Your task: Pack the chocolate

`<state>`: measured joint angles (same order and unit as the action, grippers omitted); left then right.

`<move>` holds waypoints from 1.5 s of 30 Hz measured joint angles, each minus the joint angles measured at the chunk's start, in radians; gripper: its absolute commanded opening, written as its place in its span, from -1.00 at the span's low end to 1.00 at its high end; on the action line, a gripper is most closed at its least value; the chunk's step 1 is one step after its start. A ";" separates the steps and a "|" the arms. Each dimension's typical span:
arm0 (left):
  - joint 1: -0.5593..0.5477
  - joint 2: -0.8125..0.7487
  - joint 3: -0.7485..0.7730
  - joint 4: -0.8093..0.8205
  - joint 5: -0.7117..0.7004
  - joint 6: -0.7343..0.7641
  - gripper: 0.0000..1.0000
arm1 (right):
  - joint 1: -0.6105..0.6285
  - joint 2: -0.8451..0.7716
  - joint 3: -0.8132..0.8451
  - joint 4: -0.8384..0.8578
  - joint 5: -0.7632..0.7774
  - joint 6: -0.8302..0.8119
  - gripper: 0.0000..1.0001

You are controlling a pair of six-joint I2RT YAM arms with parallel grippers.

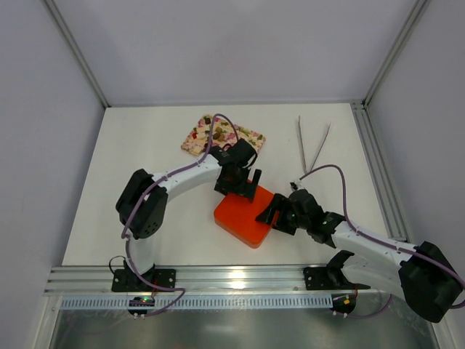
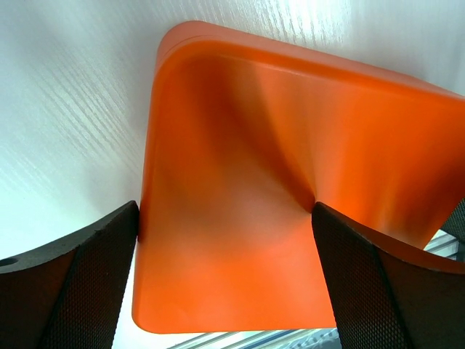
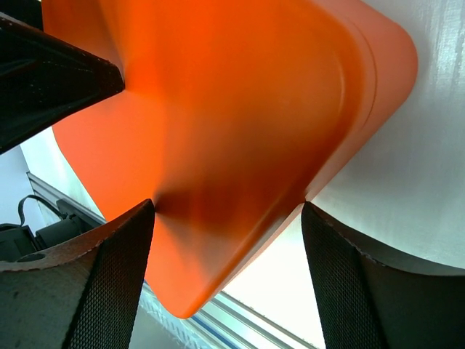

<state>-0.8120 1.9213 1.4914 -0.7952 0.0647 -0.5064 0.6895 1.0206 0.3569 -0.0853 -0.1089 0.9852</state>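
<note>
The orange square box (image 1: 243,218) sits mid-table with its lid on; it fills the left wrist view (image 2: 240,145) and the right wrist view (image 3: 232,94). My left gripper (image 1: 243,187) is open over the box's far corner, its fingers spread across the lid (image 2: 225,211). My right gripper (image 1: 272,213) has closed on the box's right corner, its fingers astride that corner (image 3: 227,206). Only the right one holds the box. A few small brown chocolate lumps (image 1: 218,133) seem to lie on the pink floral tray (image 1: 251,135) behind the box, hard to tell from its pattern. Any chocolate in the box is hidden.
A pair of long metal tweezers (image 1: 312,145) lies at the back right. The metal rail (image 1: 232,280) runs along the near table edge. White walls close in the table at the back and sides.
</note>
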 measured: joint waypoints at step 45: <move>-0.037 -0.089 -0.188 0.234 -0.119 -0.123 0.67 | -0.026 -0.145 -0.146 0.112 0.000 0.027 0.38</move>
<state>-0.8490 1.8320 1.3037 -0.5613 -0.0544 -0.6292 0.6632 0.8757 0.2108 0.0269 -0.1093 1.0119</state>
